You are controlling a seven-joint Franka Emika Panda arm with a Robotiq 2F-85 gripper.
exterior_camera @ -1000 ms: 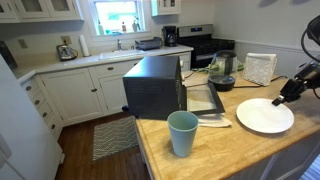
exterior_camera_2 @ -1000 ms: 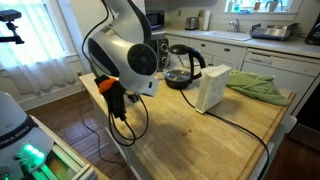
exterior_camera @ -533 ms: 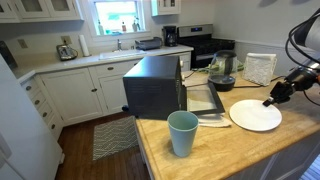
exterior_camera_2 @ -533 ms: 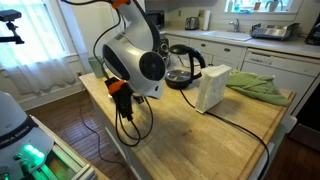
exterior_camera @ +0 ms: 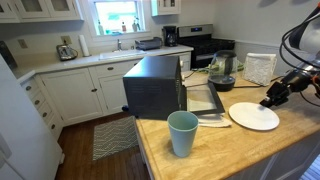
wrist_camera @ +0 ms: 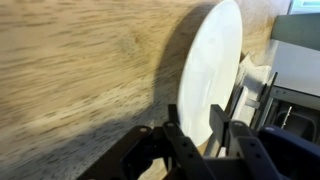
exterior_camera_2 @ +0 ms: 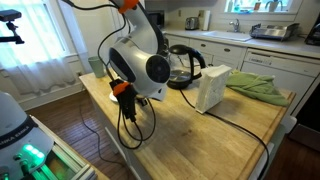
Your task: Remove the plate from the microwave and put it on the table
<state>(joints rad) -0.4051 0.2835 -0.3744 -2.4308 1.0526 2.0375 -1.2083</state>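
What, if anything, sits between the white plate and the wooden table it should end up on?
Nothing visible. The plate sits on or just above the table, the gripper at its rim; the teal cup stands apart.

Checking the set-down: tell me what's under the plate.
The wooden table shows around the plate. The patch directly beneath it is covered, so whether it lies fully flat cannot be seen.

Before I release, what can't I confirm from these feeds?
- Whether the plate lies flat on the table: it covers the patch beneath it.
- The plate in an exterior view: the arm blocks most of it.
- The grip: in the wrist view, the fingers are cut off by the bottom edge.
- The microwave interior: partly hidden by its own casing.
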